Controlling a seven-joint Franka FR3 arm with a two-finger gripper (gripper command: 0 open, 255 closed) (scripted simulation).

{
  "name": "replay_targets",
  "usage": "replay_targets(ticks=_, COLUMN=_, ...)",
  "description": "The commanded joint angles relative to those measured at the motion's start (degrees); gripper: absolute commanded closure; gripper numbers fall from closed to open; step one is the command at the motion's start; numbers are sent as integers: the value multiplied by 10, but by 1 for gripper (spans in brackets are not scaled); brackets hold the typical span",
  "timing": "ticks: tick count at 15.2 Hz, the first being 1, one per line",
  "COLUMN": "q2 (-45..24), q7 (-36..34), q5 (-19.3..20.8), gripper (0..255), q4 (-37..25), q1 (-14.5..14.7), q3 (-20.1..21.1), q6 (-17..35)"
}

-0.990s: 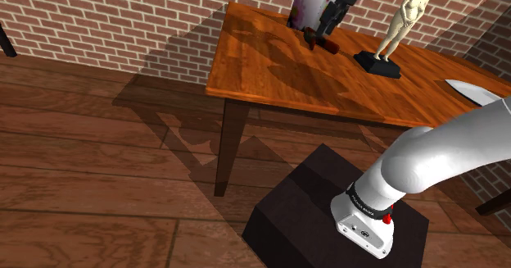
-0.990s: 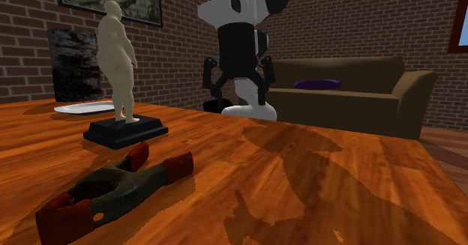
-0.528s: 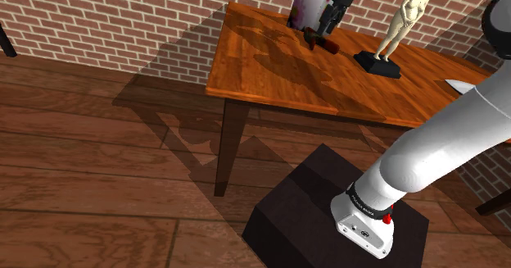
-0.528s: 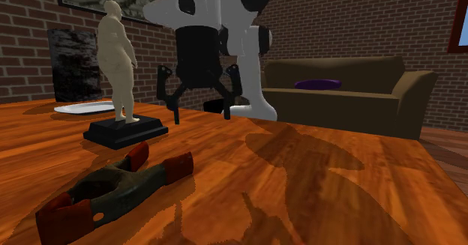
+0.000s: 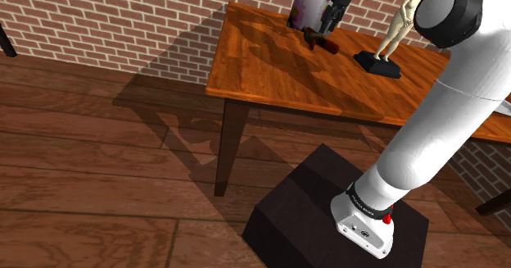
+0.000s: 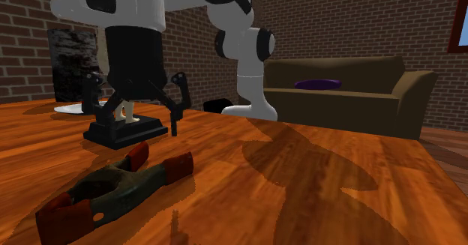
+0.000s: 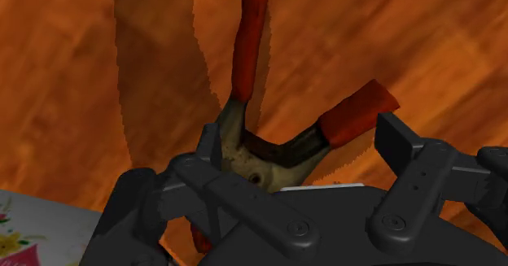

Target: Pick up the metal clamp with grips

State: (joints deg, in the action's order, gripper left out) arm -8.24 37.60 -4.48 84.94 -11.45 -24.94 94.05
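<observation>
I have the hand [image 6: 135,118] spread wide, both black fingers well apart and nothing gripped between them. It hangs just above the bench [image 5: 278,74] and over the clamp [image 6: 112,185] without touching it.

The clamp lies flat on the wood near the bench's far edge. In the shoulder view that puts it close to the far left corner, just beside a flowered card [image 5: 307,6] that stands upright there. Its body is dark, dull metal with red grips on both handles and red tips at the other end. In the wrist view the two red handles splay away from the hand, and the clamp's pivot sits below, roughly between the fingers. A corner of the card shows beside them.

In the second exterior view the hand sits in front of a pale statue [image 5: 399,24] on a black base, and the fingertips are clear of the wood. The clamp lies nearer that camera than the base, apart from it. A white plate [image 6: 71,109] rests on the bench beyond the statue.

Off the bench there is a brown sofa [image 6: 352,94] against a brick wall. The white arm rises from its dark stand [image 5: 319,209] on the plank floor.
</observation>
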Motion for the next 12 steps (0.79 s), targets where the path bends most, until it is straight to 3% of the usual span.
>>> replay_targets(ticks=1, q2=-53, q7=21, q5=-16, gripper=0, q4=-60, q1=-20, q3=-9, q6=-17)
replay_targets(ticks=3, q2=-87, q7=32, q5=-26, gripper=0, q4=-102, q1=-35, q3=-12, q6=-31)
replay_targets(ticks=12, q2=-73, q7=31, q5=-20, gripper=0, q4=-24, q1=-27, q3=-10, q6=34)
